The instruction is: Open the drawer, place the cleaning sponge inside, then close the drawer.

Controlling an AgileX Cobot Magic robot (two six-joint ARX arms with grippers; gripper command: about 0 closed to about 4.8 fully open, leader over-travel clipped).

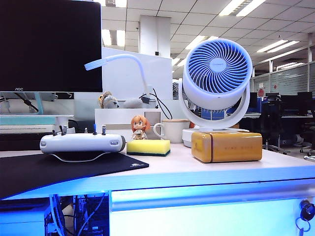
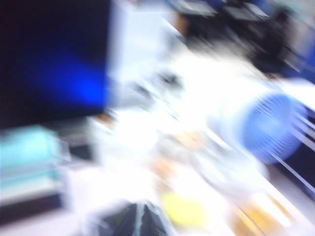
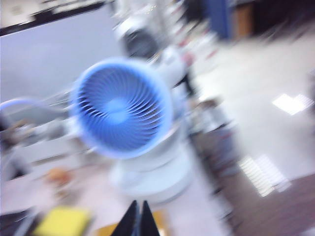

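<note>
1. The drawer (image 1: 206,216) is sitting shut along the desk's front edge, its glossy front glowing blue, with keys (image 1: 306,212) hanging from the lock at its right end; what it is holding cannot be seen.
2. The cleaning sponge (image 1: 148,147) is lying flat on the desktop (image 1: 206,167) above, near the middle, touched by neither gripper.
3. A white controller (image 1: 82,143) is resting on a dark mat (image 1: 59,172) just left of it, and an amber box (image 1: 227,146) is sitting to its right.
4. A small figurine (image 1: 140,128) and a mug (image 1: 172,131) are standing close behind the sponge.
5. A round fan (image 1: 216,78) and a black monitor (image 1: 49,44) are standing farther back.
6. The left gripper (image 2: 140,221) is hovering above the desk, blurred, its fingertips together and holding nothing.
7. The right gripper (image 3: 138,221) is hanging before the fan, fingertips pressed together, empty.
</note>
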